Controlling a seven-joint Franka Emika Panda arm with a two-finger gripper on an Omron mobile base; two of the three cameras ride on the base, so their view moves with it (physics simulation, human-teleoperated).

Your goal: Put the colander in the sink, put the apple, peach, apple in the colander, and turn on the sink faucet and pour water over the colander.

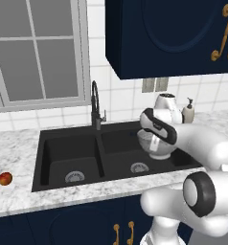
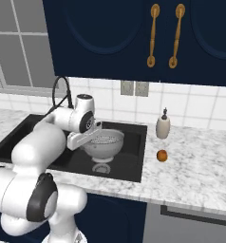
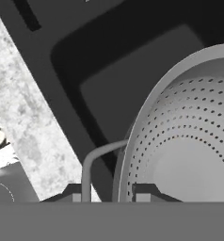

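Gripper clamped on the rim of the colander, one fingertip outside the wall by the wire handle, the other inside the bowl; rim pinch presumably because the bowl is too wide to span

Colander hangs upright above the right basin of the sink, base clear of the basin floor as far as the right base view shows, roughly over the round drain. Reads as step one still under way: colander being carried

Clearance: bowl is about half a basin wide, so room on all sides; nearest edges are the right basin wall and the near basin wall. Faucet stands behind the divider, left of the colander, spout not over it yet

Fruit well apart from the sink: peach on the counter right of the basin, near the soap dispenser; two reddish fruits, likely the apples, on the counter left of the sink, one cut off by the frame edge. Both sides call for a wide swing over the sink rim; no water running
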